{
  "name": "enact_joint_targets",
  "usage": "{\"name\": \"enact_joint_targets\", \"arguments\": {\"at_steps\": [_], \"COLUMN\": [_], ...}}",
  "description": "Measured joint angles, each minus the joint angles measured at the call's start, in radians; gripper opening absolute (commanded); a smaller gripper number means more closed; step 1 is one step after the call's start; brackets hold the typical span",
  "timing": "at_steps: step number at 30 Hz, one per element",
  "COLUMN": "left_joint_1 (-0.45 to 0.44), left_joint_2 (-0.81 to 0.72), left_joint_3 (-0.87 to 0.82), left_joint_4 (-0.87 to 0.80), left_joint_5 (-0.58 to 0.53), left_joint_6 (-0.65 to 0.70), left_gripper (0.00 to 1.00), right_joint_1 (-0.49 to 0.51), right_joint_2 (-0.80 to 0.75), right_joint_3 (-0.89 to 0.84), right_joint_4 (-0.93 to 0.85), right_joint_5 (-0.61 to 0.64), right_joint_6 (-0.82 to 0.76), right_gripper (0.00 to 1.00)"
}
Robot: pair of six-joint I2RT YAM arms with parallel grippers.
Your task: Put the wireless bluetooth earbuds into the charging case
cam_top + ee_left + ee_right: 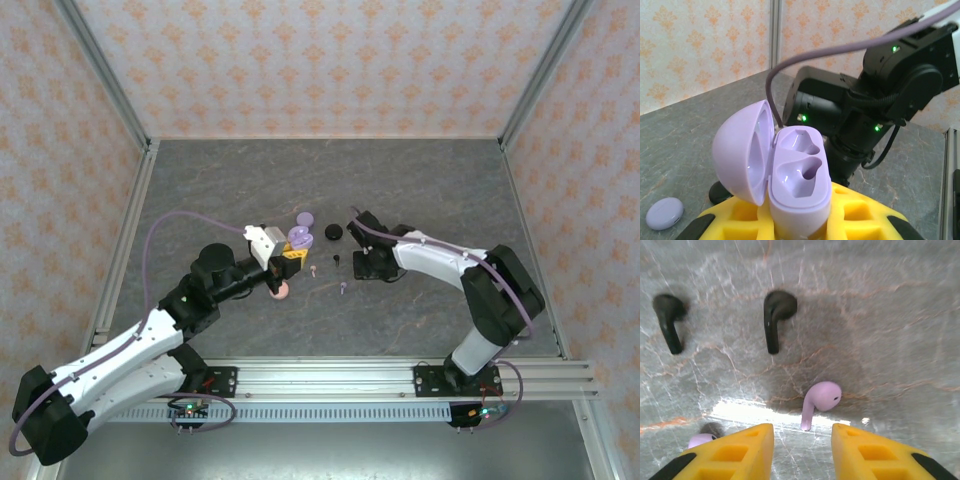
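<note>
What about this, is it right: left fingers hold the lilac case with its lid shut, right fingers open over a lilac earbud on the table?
Wrong on the lid: the left wrist view shows the lilac case in the left fingers with its lid open, not shut. The rest stands: right fingers open over the lilac earbud on the table.

Charging case (799,182) in left gripper (797,221)

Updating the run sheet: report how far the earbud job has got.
Done: the left gripper holds the lilac case with lid open, both sockets empty. In hand: the right gripper, open, hovers over a lilac earbud on the table. Left: seating every bud; two black earbuds also lie loose.
</note>
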Motion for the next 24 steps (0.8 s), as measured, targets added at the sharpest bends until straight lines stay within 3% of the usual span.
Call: {"name": "enact_joint_targets", "arguments": {"at_steps": [8,24], "left_joint_1": [0.0,0.0], "left_joint_2": [-0.016,-0.037], "left_joint_3": [0.0,-0.013], "left_joint_4": [-0.003,-0.018], "left_joint_5": [-0.001,-0.008], "left_joint_6": [0.0,0.001], "left_gripper": [0.05,0.05], "right_joint_1": [0.0,-0.01], "right_joint_2": [0.115,0.217], "right_joint_3": [0.153,0.189], "right_joint_4": [-0.087,-0.153], "right_joint_5": [0.063,0.057], "right_joint_6": [-0.028,-0.042], "right_gripper": [0.38,0.33]}}
